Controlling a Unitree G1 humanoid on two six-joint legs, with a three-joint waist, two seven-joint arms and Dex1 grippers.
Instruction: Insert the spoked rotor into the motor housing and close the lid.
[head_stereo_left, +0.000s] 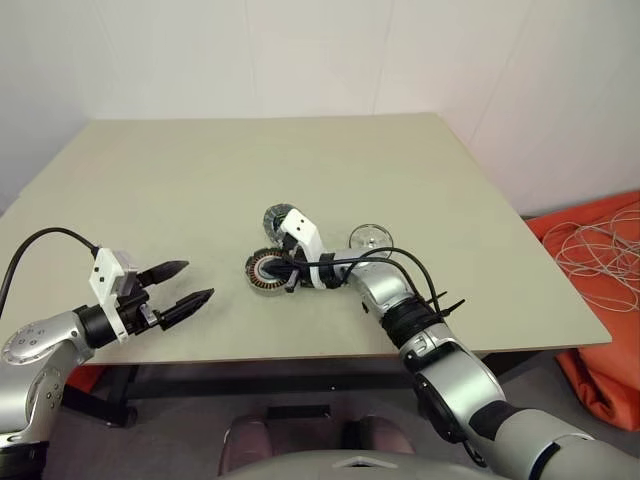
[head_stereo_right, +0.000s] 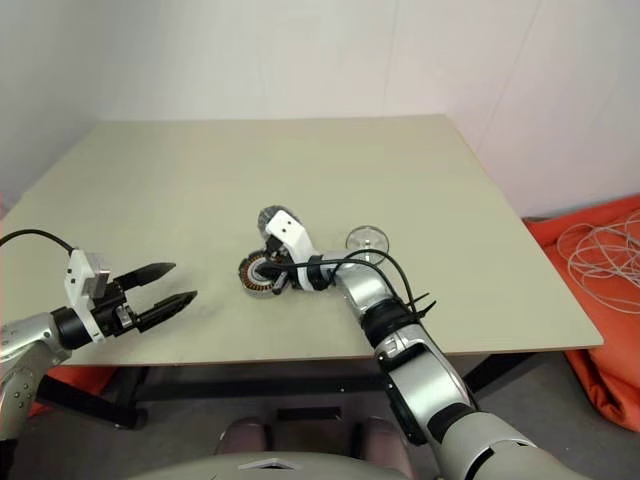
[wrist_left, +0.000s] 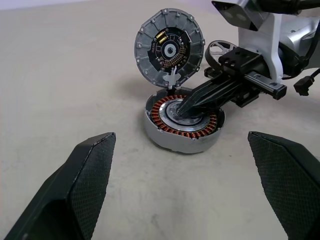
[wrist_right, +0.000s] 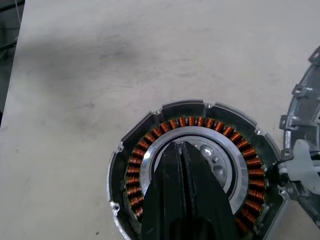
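Right wrist view: right gripper (wrist_right: 184, 146) pinched shut, empty, tips pressed into centre of round grey metal motor housing (wrist_right: 127, 137) with copper windings. Grey disc lid (wrist_left: 169, 50), dark green-marked centre, stands upright at housing's far rim. Shiny spoked rotor (head_stereo_left: 371, 238) lies beyond housing, behind right arm. Left gripper (head_stereo_left: 176, 285) spread wide, empty, well left of housing. Judged step: seating or probing housing centre; rotor apparently not yet inserted. Next: fetch rotor, drop into housing, fold lid down.

motor housing (wrist_left: 184, 127) open, lid (wrist_left: 169, 49) upright, spoked rotor (head_stereo_left: 370, 238) beside
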